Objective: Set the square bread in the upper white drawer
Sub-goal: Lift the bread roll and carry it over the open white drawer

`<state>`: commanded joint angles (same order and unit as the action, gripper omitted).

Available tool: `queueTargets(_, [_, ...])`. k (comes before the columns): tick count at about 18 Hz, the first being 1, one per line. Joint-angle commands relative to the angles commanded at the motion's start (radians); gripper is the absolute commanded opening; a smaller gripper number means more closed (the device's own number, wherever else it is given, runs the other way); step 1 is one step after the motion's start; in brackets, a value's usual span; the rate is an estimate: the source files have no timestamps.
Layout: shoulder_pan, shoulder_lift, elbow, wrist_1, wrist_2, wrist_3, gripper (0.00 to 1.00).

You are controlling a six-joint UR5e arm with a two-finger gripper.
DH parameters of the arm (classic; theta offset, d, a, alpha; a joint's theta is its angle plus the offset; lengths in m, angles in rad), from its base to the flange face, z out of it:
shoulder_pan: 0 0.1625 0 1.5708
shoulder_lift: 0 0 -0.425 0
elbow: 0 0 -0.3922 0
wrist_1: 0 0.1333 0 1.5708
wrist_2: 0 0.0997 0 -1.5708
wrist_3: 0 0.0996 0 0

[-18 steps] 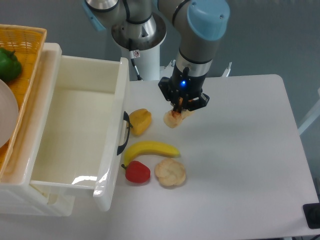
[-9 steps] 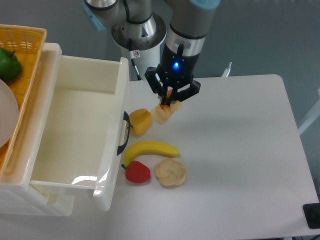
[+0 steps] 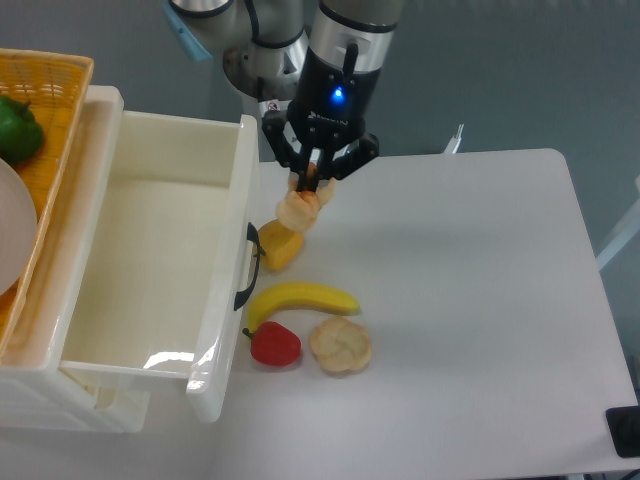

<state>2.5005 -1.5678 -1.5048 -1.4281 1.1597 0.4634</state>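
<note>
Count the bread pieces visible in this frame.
2. The square bread hangs in the gripper beside the drawer; the round bread lies on the table below the banana.

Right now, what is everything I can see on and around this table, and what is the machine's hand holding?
square bread: 1, pale beige, off the table in the hand, above the yellow fruit
upper white drawer: 1, cream-white with a black handle, pulled open at left, nothing seen inside
yellow fruit: 1, yellow, on the table beside the drawer handle
banana: 1, yellow, on the table below the yellow fruit
red fruit: 1, red, below the banana's left end
round bread: 1, beige, right of the red fruit
wicker basket: 1, orange, far left behind the drawer
green vegetable: 1, green, in the basket
table: 1, white
hand: 1, black, shut on the square bread, near the drawer's right wall
</note>
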Motion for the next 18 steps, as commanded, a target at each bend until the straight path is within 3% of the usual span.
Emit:
queueTargets(14, [-0.163, -0.043, -0.012, 0.002, 0.008, -0.003, 0.04])
queueTargets(16, [-0.169, -0.043, -0.023, 0.005, 0.008, 0.003, 0.19])
queueTargets(18, [-0.172, -0.043, -0.029, 0.005, 0.008, 0.003, 0.27])
